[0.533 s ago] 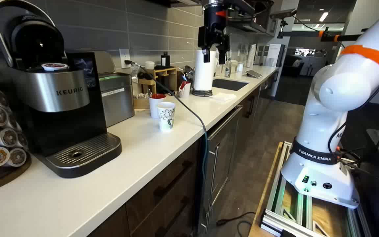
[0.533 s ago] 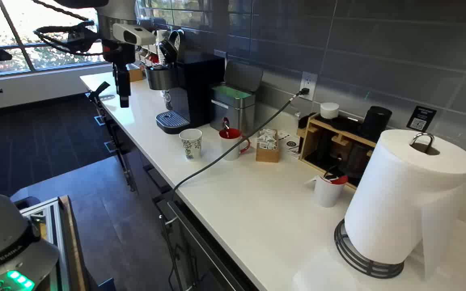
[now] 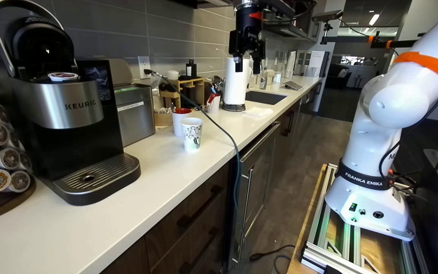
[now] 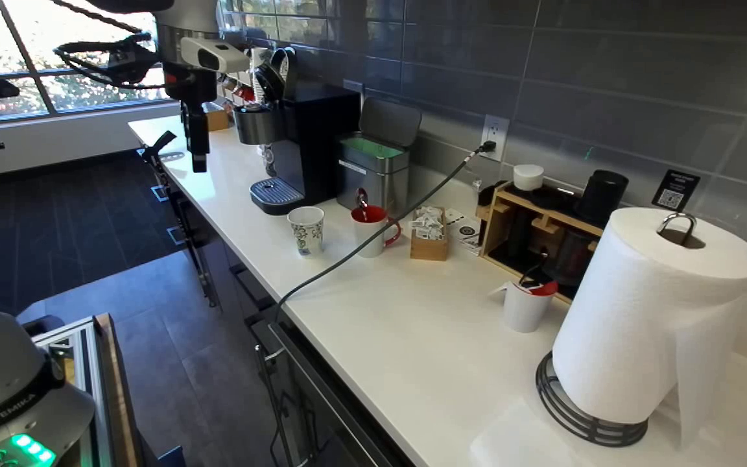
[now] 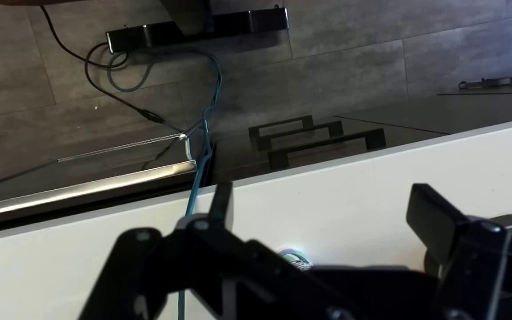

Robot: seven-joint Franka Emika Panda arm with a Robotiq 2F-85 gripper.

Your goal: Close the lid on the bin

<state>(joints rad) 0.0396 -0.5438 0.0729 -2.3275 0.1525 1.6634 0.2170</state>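
The bin (image 3: 137,118) is a small grey metal box beside the coffee machine; it also shows in an exterior view (image 4: 377,178). Its lid (image 4: 390,122) stands up, tilted back toward the wall, and a green inside shows under it. The lid also shows partly behind the coffee machine in an exterior view (image 3: 122,72). My gripper (image 3: 247,69) points down, high over the counter, apart from the bin and lid. In the wrist view the gripper (image 5: 322,200) is wide open with nothing between its fingers. The bin is out of sight in the wrist view.
The coffee machine (image 3: 63,125) stands right beside the bin. A paper cup (image 4: 307,230), a red-and-white mug (image 4: 370,230) and a wooden packet box (image 4: 429,233) stand near it. A power cable (image 4: 373,237) crosses the counter from the wall outlet. A paper towel roll (image 4: 655,318) stands farther along.
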